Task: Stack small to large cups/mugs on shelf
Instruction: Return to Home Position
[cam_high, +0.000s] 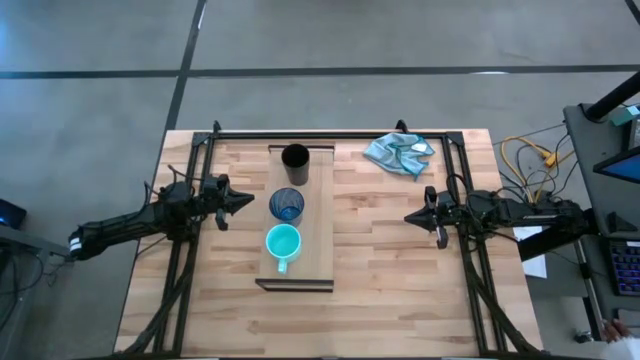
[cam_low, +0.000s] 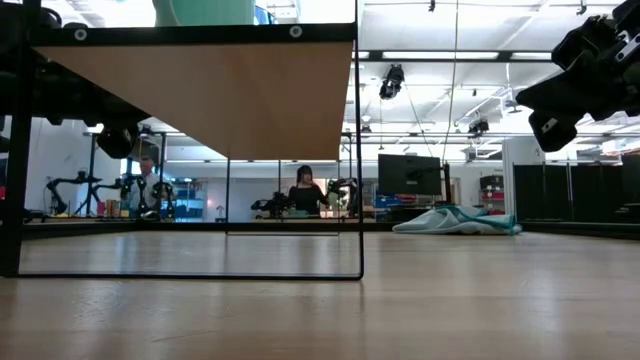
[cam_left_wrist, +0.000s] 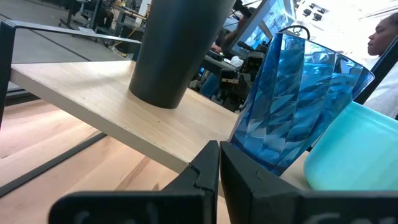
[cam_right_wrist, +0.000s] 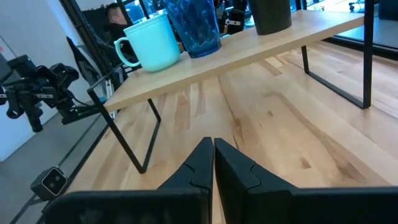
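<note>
Evidently still facing the job, judging the stacking itself not yet done. Finding, on the worktop (cam_high: 400, 300), the shelf (cam_high: 318, 240) standing mid-worktop, running from near the far edge towards the near edge. Seeing the left claw (cam_high: 243, 201) hovering just beside the shelf's left edge, pressed together and gripping nothing. Seeing the right claw (cam_high: 410, 216) well apart off the shelf's right edge, likewise pressed together and empty. Counting three vessels in a row along the shelf: black cup (cam_high: 295, 157) at the far end, blue cup (cam_high: 287, 205) in the middle, turquoise mug (cam_high: 283, 242) towards the near end. Needing next picking up the cups and stacking them on the shelf. Reading no brand, label or writing anywhere.
</note>
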